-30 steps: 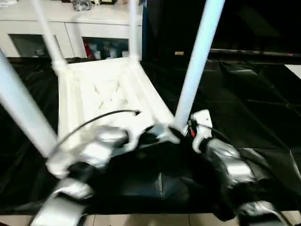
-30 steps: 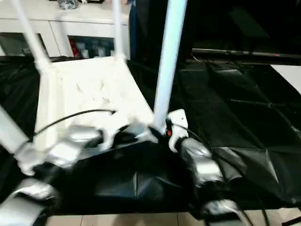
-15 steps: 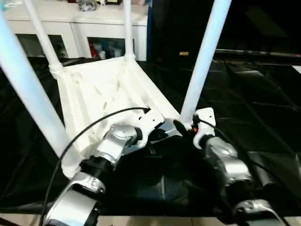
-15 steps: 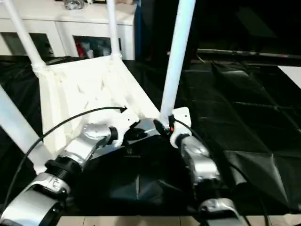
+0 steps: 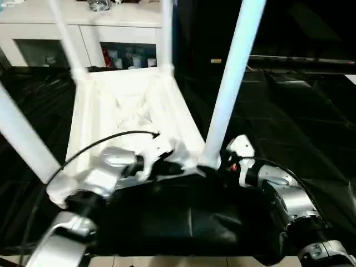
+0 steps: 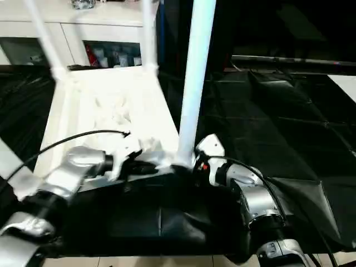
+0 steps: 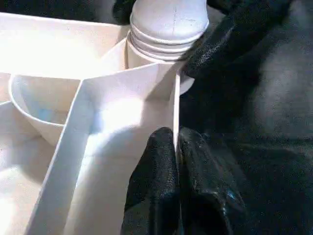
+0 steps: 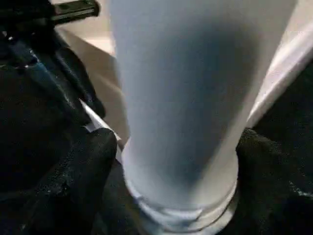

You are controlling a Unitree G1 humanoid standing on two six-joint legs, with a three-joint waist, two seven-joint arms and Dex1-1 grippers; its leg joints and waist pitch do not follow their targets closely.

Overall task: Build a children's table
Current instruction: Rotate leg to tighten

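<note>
A: Where's the children's table (image 5: 128,119) sitting?

B: I see it upside down on the black-draped tabletop (image 5: 311,139), ribbed underside up, with four white legs (image 5: 231,78) rising from its corner sockets. The white glass-door cabinet (image 5: 117,41) stands beyond its far end.

A: And your left gripper (image 7: 177,147)?

B: Its jaws are pinched together on the thin wall of the table's near edge, just beside the nearest right corner socket (image 7: 166,49). One finger sits on each face of that wall.

A: The right gripper (image 8: 171,156)?

B: It's at that same corner, jaws spread wide to either side of the leg's base. I see one finger (image 8: 83,166) just beside the leg, but I can't tell whether the pads touch it.
</note>
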